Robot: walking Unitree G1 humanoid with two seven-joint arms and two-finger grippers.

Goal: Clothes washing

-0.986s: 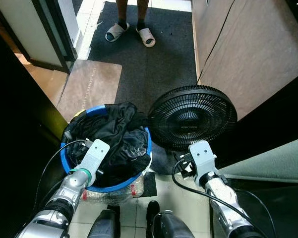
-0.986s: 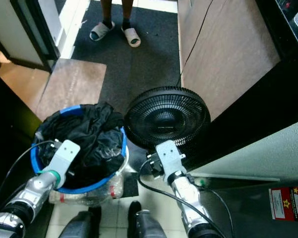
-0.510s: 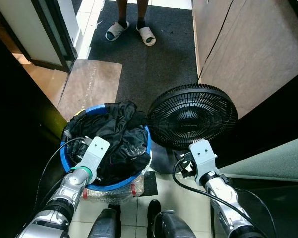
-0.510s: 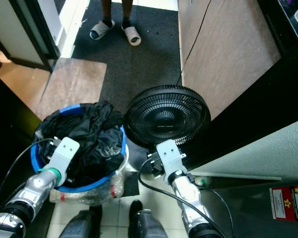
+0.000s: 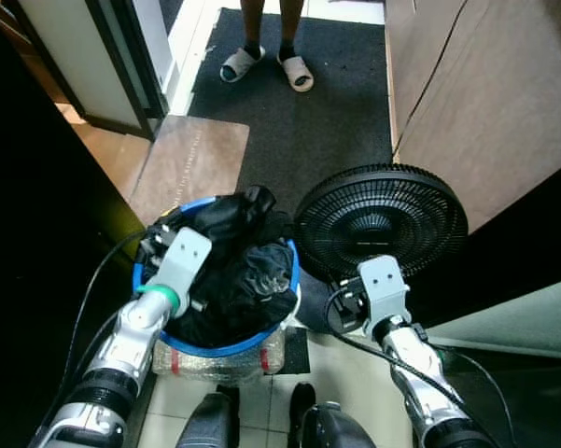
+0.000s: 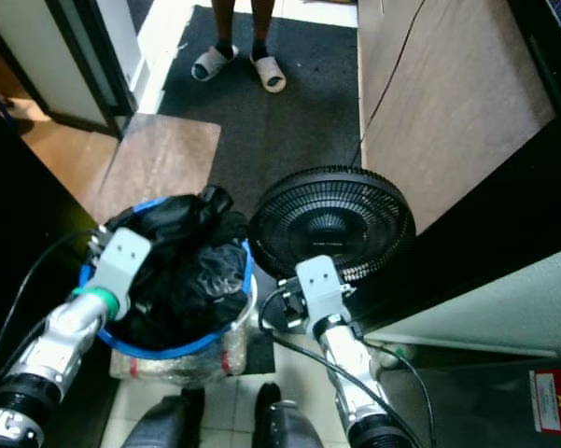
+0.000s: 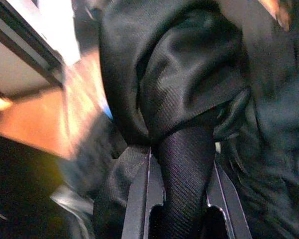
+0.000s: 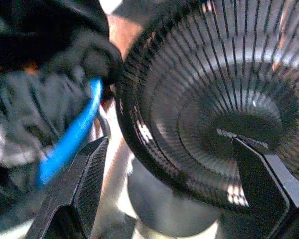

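A blue-rimmed basket (image 5: 226,349) stands on the floor just ahead of my feet, heaped with black clothes (image 5: 241,275). My left gripper (image 7: 181,167) is over the basket's left side, shut on a twisted fold of black cloth (image 7: 184,149) pinched between its fingers (image 7: 141,196). A bunch of that cloth (image 5: 233,207) stands raised above the heap. My right gripper (image 8: 169,142) hangs open to the right of the basket, close to the black fan (image 8: 224,94), with nothing between its fingers.
The round black floor fan (image 5: 381,222) stands with its head tilted up right beside the basket. A person's feet in sandals (image 5: 266,65) stand on the dark rug (image 5: 308,121) ahead. A brown mat (image 5: 191,161) lies left of it. A wooden panel (image 5: 485,93) walls the right.
My left gripper has risen and moved forward with black cloth in it, pulling a bunch up above the heap. The camera has shifted slightly. The right arm stays by the fan.
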